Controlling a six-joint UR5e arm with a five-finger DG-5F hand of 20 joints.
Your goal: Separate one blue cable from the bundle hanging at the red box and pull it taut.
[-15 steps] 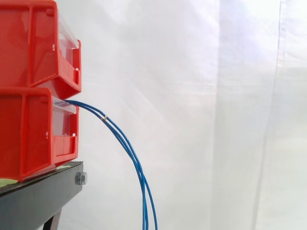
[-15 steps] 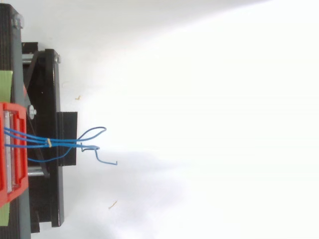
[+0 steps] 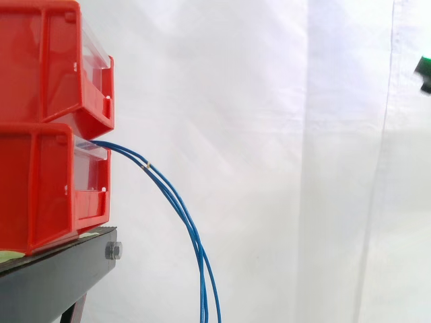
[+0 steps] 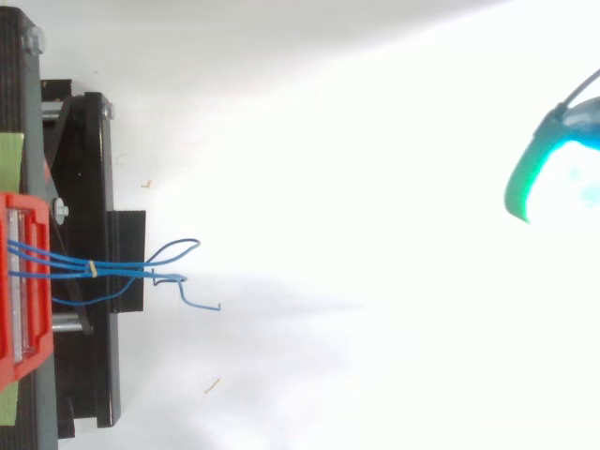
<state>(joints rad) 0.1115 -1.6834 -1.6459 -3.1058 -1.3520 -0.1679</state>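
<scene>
While the hand (image 4: 527,181) hangs well apart from the blue cables (image 3: 176,202) drooping off the red box (image 3: 47,182), it's approach stage; can't tell its grasp; next: reach in, isolate one.

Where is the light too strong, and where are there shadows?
Top view: glare washes out the white ground around the hand; a faint shadow trails right of the blue cables. Side view: the curtain is evenly lit, shaded softly along folds.

cables (image 4: 117,269) rt of bins (image 3: 40,182), hand (image 4: 536,171) far rt
</scene>
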